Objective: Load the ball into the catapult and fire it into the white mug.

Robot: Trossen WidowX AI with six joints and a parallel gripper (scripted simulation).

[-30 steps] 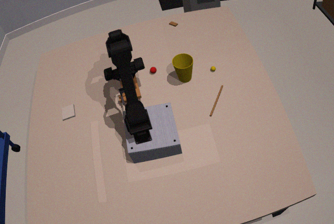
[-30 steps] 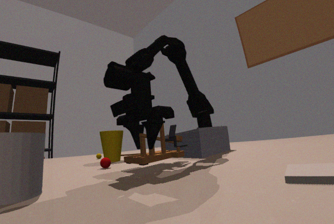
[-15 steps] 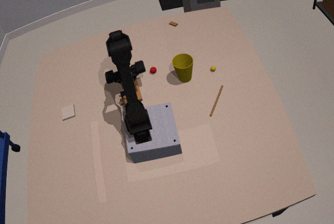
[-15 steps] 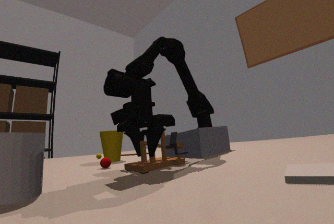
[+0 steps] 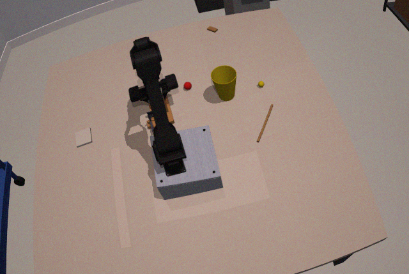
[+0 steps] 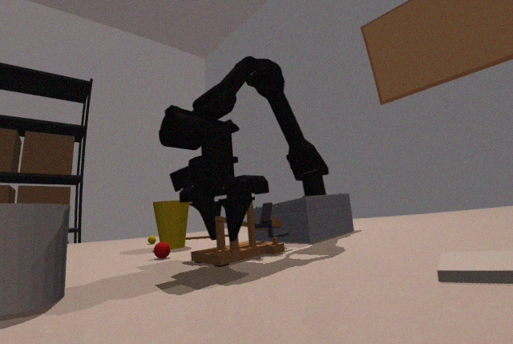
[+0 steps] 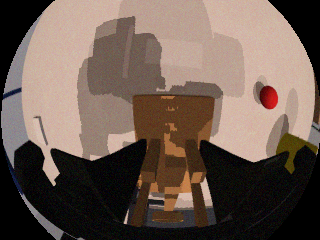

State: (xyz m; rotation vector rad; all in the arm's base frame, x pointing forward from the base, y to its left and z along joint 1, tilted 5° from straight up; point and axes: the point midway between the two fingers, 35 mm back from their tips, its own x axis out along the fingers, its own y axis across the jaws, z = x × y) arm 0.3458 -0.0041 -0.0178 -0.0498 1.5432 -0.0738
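Note:
The wooden catapult (image 5: 170, 117) (image 6: 213, 255) (image 7: 147, 115) is upright, its base apparently resting on the table. My gripper (image 6: 224, 239) (image 7: 173, 144) is open, pointing down, its fingertips just outside the two wooden posts. The arm hides part of the catapult in the top view. A red ball (image 5: 187, 85) (image 6: 162, 249) (image 7: 268, 97) lies on the table beside the catapult. A smaller yellow ball (image 5: 261, 83) (image 6: 151, 240) lies beyond the yellow cup. A pale grey cylinder (image 6: 30, 257) is cut off at the left; I cannot tell whether it is the white mug.
The yellow cup (image 5: 226, 87) (image 6: 170, 224) (image 7: 295, 150) stands upright past the red ball. A wooden stick (image 5: 264, 122) lies to its right. A flat pale tile (image 5: 83, 137) (image 6: 476, 263) lies left of the catapult. A small brown block (image 5: 212, 29) is at the back. The arm's grey base block (image 5: 198, 155) (image 6: 327, 217) adjoins the catapult area.

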